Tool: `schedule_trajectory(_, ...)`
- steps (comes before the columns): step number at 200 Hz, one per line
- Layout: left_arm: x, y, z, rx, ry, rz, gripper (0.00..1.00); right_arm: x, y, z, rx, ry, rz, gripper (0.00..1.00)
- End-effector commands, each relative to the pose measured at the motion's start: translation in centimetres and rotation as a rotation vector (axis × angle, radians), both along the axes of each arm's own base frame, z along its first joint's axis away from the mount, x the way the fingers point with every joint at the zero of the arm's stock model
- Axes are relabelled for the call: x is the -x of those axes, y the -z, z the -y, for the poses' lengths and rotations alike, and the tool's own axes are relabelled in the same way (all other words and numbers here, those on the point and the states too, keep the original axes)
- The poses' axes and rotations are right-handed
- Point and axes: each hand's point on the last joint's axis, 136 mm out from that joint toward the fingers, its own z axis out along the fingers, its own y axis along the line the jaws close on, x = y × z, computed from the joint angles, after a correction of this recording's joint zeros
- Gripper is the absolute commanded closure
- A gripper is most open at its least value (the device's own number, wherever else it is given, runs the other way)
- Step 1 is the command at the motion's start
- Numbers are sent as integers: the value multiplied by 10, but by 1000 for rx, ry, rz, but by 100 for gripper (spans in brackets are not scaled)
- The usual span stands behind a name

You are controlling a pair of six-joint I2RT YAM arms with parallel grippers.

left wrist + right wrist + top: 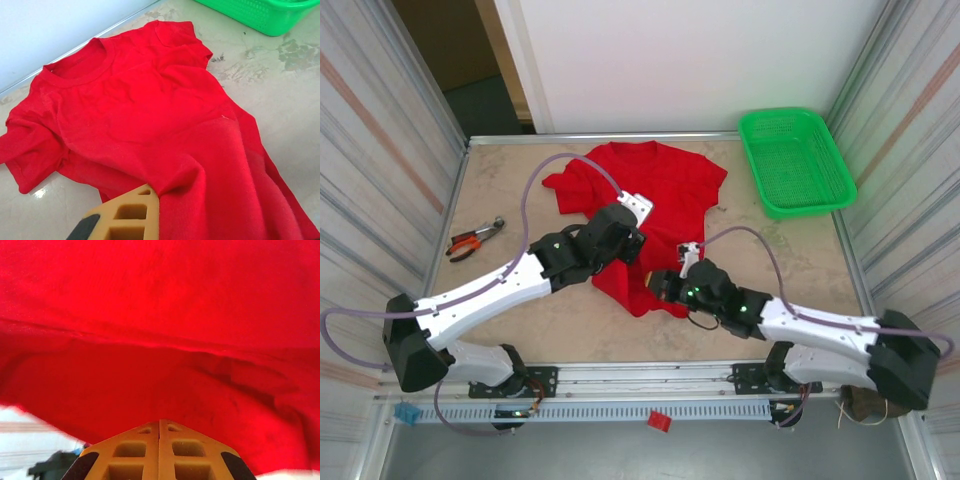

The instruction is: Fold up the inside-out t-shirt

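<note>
Your bright red soft cloth t-shirt [660, 190] lies spread on the beige table [520, 320], collar towards the far edge, hem towards the arms, and plain on the face that is up. No lettering or label shows on that face, so you cannot yet tell from here which side is out.

Both arms work the near part. The left gripper [632, 242] sits on the left of the body; in its wrist view the cloth gathers into a ridge at the yellow finger [135, 210], so judge it pinched on the t-shirt. The right gripper [662, 285] is at the hem, fingers [130, 450] pressed together, with cloth tented over the lens and table showing beneath. That looks like a held, raised edge, probably to open the hem for turning or to carry it up for a fold.

Well off to the far right stands the green plastic mesh basket [795, 160]. Orange-handled pliers [473, 240] lie at the left, clear of the cloth.
</note>
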Motion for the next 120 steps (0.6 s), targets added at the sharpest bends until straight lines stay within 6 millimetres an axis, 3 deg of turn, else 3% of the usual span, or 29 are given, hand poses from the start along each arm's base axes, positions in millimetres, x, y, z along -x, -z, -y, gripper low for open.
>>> schedule_trajectory(1,9,-23,5,47,39,-10,100,-27,-52,-28,-90,29,187,100)
schedule_trajectory(20,11,-26,9,45,48,-28,100,-30,-53,-45,-73,8,238,100)
schedule_trajectory(42,11,-27,12,44,52,-39,100,-18,-47,-62,12,-25,311,100)
schedule_trajectory(75,11,-39,15,81,58,-32,100,-16,-4,-68,105,-50,338,100)
schedule_trajectory(120,16,-57,20,113,94,-32,100,-28,63,-59,339,-49,322,100)
